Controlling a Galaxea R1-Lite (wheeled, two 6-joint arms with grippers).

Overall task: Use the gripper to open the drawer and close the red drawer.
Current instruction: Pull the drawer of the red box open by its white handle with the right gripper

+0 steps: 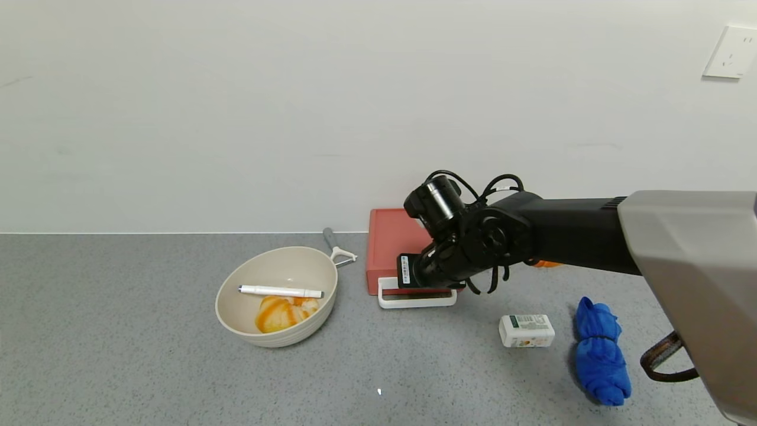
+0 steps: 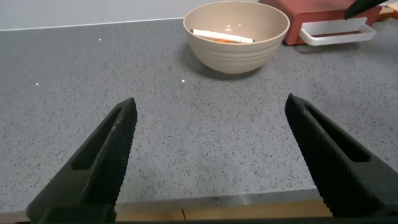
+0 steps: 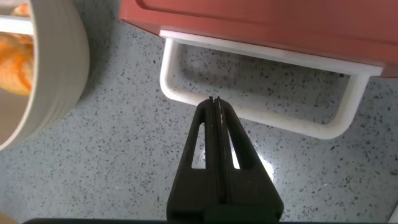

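Right pincer is pressed together, tips w/ nothing between them, poised just at the near bar of the white loop handle of the red drawer. Closed tips make a slim probe, prob. so they can slip inside the loop and hook it to pull. Drawer sits at the far side of the tabletop by the wall, right of the bowl; tray looks pushed in, so opening is not yet done. Left pincer hangs w/ fingers wide apart over bare tabletop at the near-left, well apart from the drawer, idle, out of the working arm's way.
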